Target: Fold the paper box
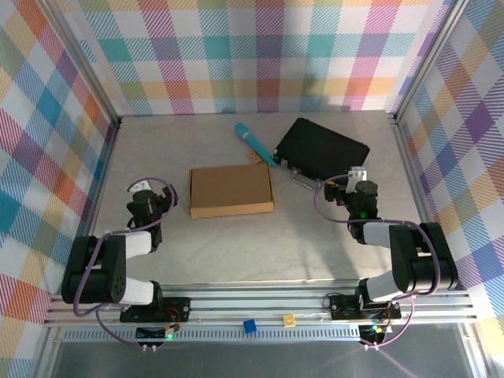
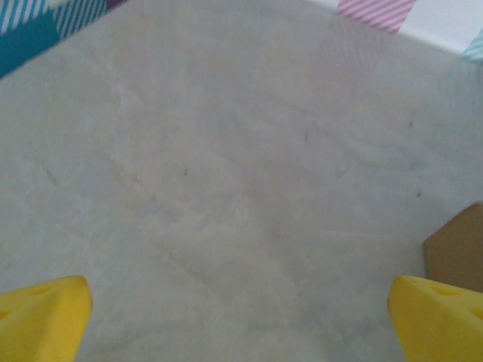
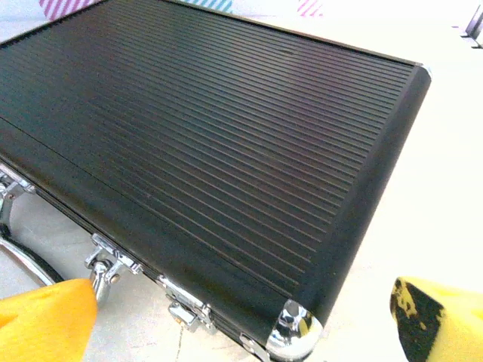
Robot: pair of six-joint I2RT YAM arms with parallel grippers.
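Paper box [image 1: 231, 191]: brown cardboard, lying flat and closed on the table [image 1: 236, 252], left of the black case [image 1: 321, 149] and apart from it; neither gripper touches it.
Black case: shut, with a ribbed lid and metal latches along its near edge.
Teal tool [image 1: 254, 142]: just left of the black case, angled toward its corner.
Left gripper [image 2: 241, 320]: released, yellow fingers [image 2: 45, 317] spread wide with nothing between them, well left of the black case, beyond the box.
Right gripper [image 3: 241, 320]: released and empty, hovering just off the black case's near edge, by the latches.
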